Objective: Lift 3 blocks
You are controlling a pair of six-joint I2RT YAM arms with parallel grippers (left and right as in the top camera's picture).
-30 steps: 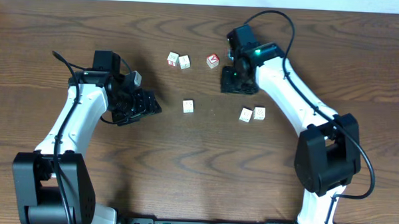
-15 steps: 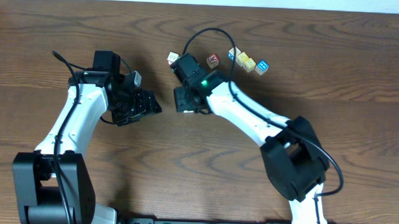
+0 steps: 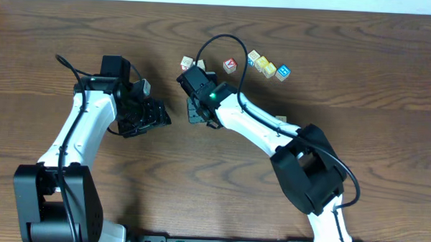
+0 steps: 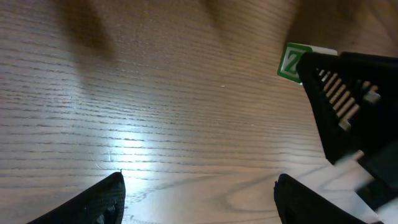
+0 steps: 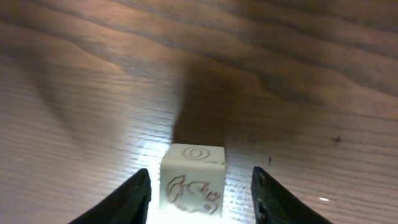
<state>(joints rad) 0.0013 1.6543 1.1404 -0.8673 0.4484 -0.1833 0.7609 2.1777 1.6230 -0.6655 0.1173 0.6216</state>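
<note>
A white block [image 5: 193,177] with faint pale markings sits on the wood between the fingers of my right gripper [image 5: 202,186]. The jaws are open, with a gap on each side of the block. In the overhead view my right gripper [image 3: 203,116] points down at mid-table and hides that block. Two more pale blocks [image 3: 186,63] [image 3: 200,64] lie just behind it. My left gripper [image 3: 160,118] hangs open a little to the left, and nothing lies between its fingers [image 4: 106,196].
Red [image 3: 230,65], yellow [image 3: 268,68] and blue [image 3: 282,71] faced cubes lie in a row at the back. A cube with a green letter [image 4: 291,61] shows beside the right gripper's black body. A pale sliver [image 3: 280,120] peeks from under the right arm.
The right arm has swung from the back right to mid-table and now stands over a white block. The cubes on the table lie as they did a second ago. The left arm has not moved.
</note>
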